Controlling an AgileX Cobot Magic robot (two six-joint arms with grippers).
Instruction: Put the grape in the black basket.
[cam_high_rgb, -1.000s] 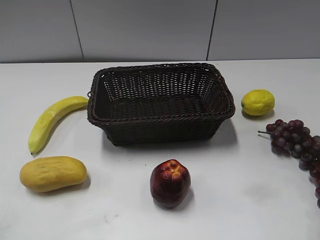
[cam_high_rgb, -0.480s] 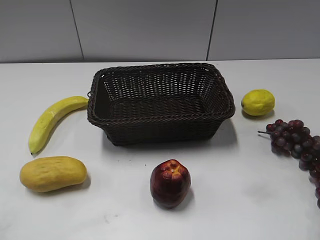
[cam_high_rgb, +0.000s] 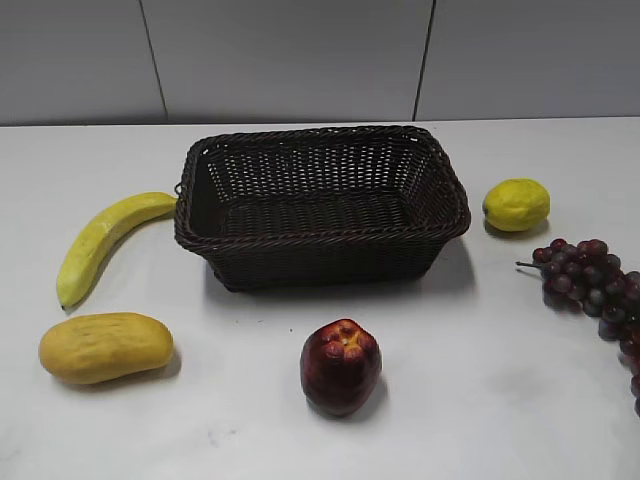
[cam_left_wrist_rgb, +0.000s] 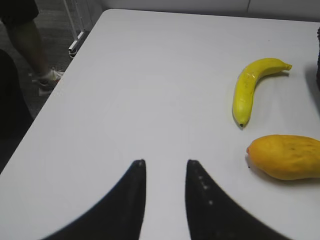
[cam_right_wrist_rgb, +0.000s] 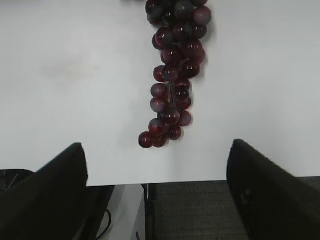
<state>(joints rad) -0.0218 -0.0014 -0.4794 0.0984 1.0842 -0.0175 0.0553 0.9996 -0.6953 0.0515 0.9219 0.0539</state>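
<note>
The basket (cam_high_rgb: 320, 205) sat in the middle of the exterior view, with nothing in it. The grape (cam_high_rgb: 592, 285) lay at the right edge, well apart from it. In the right wrist view the grape (cam_right_wrist_rgb: 174, 75) was top middle, above the wide right gripper (cam_right_wrist_rgb: 155, 187). The left gripper (cam_left_wrist_rgb: 165, 192) was narrow, holding nothing. The basket and fruit had not moved.
</note>
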